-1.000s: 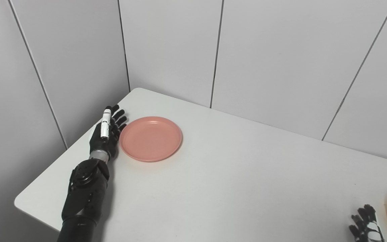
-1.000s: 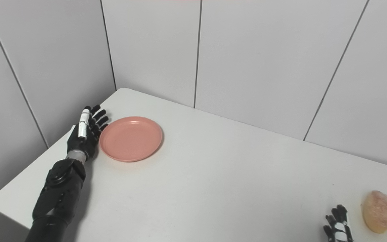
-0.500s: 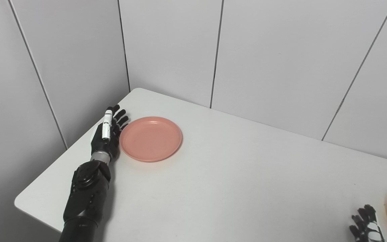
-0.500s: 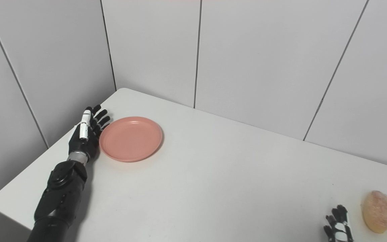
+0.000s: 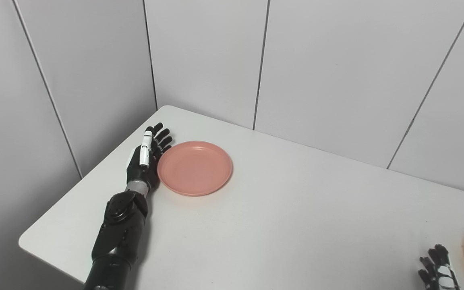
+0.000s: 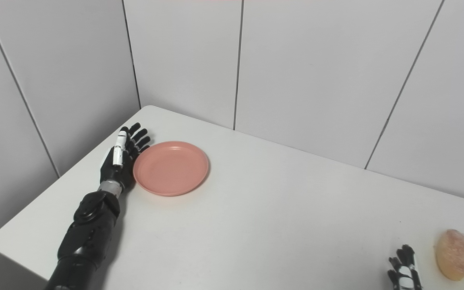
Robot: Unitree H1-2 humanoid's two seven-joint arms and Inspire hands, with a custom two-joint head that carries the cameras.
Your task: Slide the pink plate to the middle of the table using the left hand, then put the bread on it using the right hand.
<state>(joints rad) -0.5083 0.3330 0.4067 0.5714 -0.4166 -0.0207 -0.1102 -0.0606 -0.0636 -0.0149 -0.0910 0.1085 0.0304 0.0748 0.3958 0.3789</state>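
Pink plate [image 5: 195,168]: lies flat on the white bench [image 5: 280,225], in the far-left part of it, near the corner where the grey wall panels meet; well short of the middle.
Left hand [image 5: 145,158]: flat and upright on its edge just beside the plate's left rim, palm side turned toward the plate, apparently touching the rim, though the contact line is too fine to be sure.
Left fingers [image 5: 162,136]: stretched out and slightly spread, gripping nothing; they point away from the robot along the plate's far-left curve.
Deciding relation: the plate lies directly to the right of the left palm, and the middle of the bench lies further right still, so by my reading a sideways push from this hand carries it the right way.
Right hand [image 6: 404,274]: low at the near-right edge of the bench, only its fingers in view, spread, nothing in them.
Bread [image 6: 456,254]: on the bench just right of the right hand, not touching it; far nearer that hand than the left.
Step in hand: the slide, judged barely begun.
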